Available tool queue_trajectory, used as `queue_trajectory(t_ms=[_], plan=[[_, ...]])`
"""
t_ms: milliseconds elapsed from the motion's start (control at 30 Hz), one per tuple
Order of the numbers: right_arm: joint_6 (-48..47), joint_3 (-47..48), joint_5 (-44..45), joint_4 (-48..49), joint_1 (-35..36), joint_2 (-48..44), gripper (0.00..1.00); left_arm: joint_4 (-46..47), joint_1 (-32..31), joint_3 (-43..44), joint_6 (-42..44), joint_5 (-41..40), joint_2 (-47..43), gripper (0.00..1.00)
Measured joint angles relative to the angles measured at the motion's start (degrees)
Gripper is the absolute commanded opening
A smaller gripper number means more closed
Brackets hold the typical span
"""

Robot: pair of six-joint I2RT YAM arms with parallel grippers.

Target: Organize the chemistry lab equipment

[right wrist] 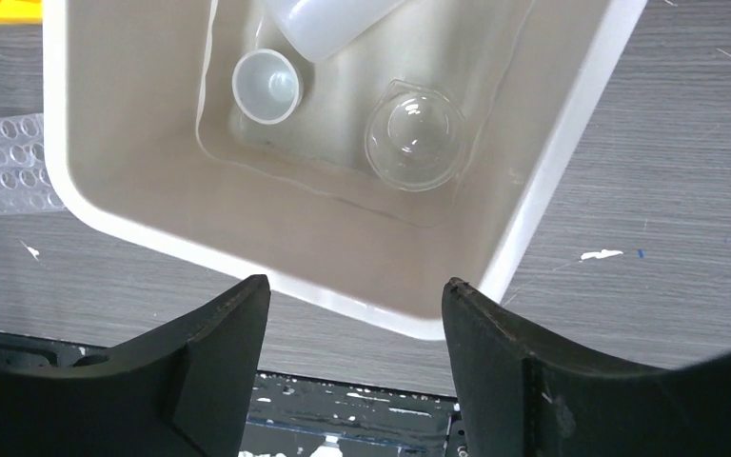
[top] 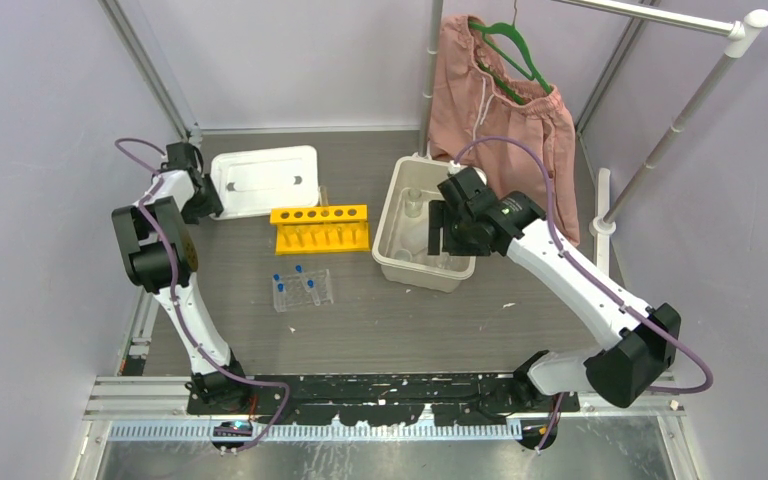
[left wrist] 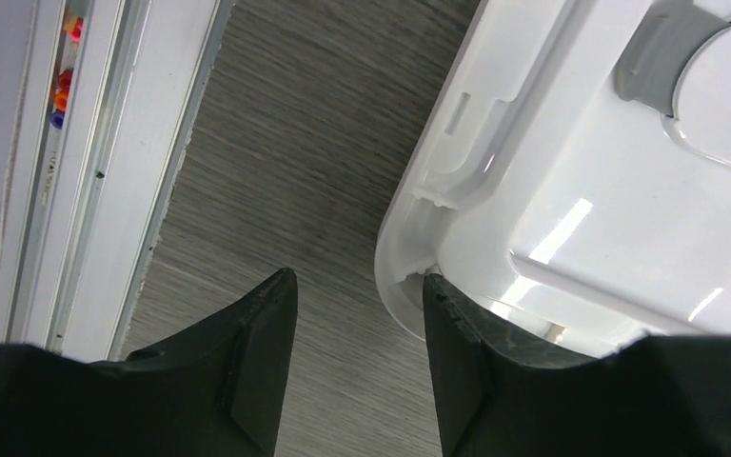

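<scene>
At centre, yellow tube rack (top: 320, 228), lengthwise left-right

Left pincer (left wrist: 359, 278) parted, right pincer (right wrist: 357, 282) parted, both pointing down

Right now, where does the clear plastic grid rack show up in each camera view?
Top external: clear plastic grid rack, near the picture's centre, just nearer than the yellow tube rack.
Left wrist: not in it.
Right wrist: far left edge, partly cut off.
Shared landmark: the white bin, right of the rack in both.

high overhead, two close downward wrist-views
</scene>
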Motion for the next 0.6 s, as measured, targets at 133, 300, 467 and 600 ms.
queue_trajectory(t_ms=[133, 300, 467, 600], plan=[[0.0, 0.2, 0.3, -1.2, 0.4, -1.0, 0.69, 0.2, 0.1, 0.5, -1.2, 1.0, 0.1, 0.35], [0.0, 0.4, 0.5, -2.3, 1.0, -1.4, 0.68, 0.3, 0.1, 0.5, -2.9, 2.1, 0.1, 0.18], [0.0, 0.7, 1.0, -2.8, 1.3, -1.6, 0.68, 0.3, 0.3, 0.5, -4.5, 2.7, 0.1, 0.00], [-0.1, 0.8, 1.6, -2.8, 1.5, -2.1, 0.68, 0.6, 0.7, -0.6, -5.4, 3.0, -1.1, 0.00]])
